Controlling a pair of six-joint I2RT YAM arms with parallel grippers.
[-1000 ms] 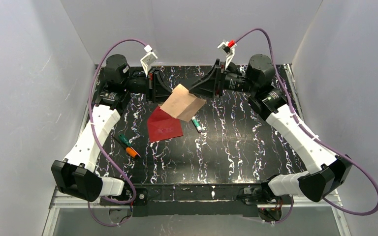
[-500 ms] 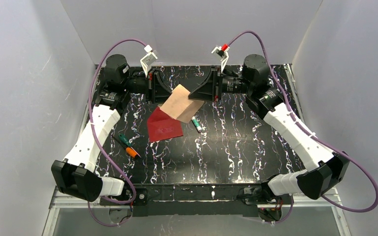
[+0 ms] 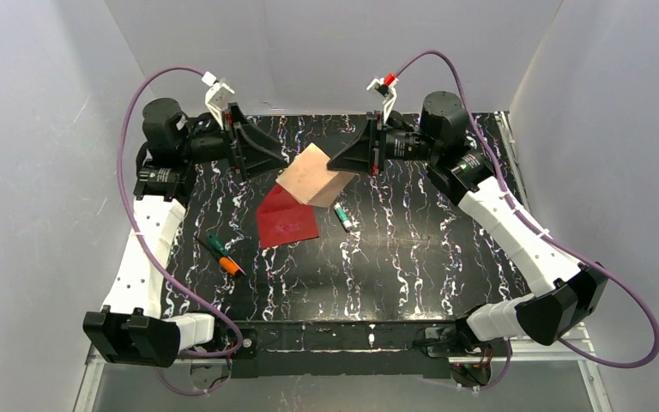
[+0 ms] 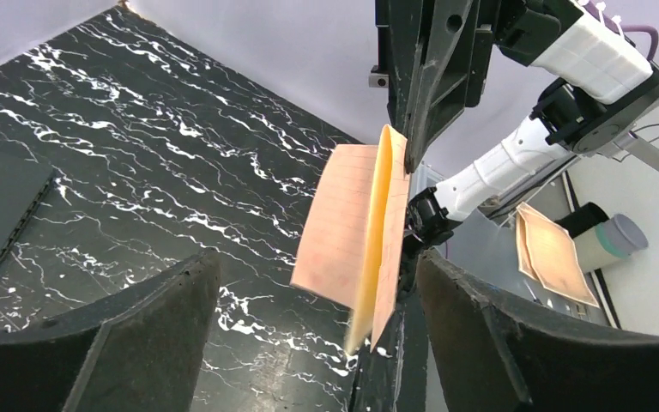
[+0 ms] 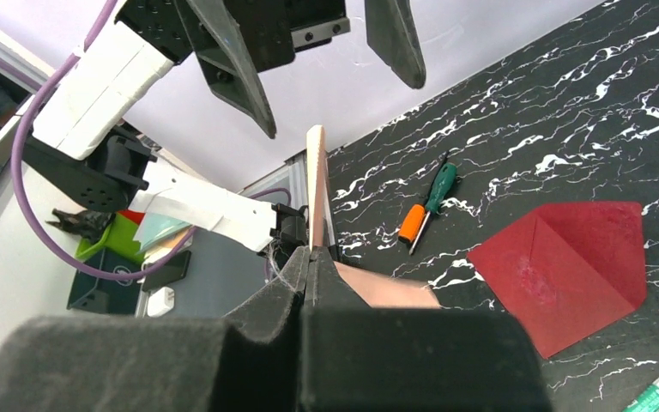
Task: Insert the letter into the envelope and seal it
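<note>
**No text can be read**

No word, number or brand can be read. The envelope (image 3: 287,221) carries a faint pale mark, too blurred to read. The letter (image 4: 339,227) shows only thin ruled lines.

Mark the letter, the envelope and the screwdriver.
letter (image 3: 311,174), top external view, middle of the folded sheet.
envelope (image 3: 287,221), top external view, middle of its red body.
screwdriver (image 3: 224,256), top external view, where green meets orange.

Robot lab: white booth walls (image 3: 51,172), cabled arms (image 3: 150,249) bolted to marbled table (image 3: 412,257).
</note>
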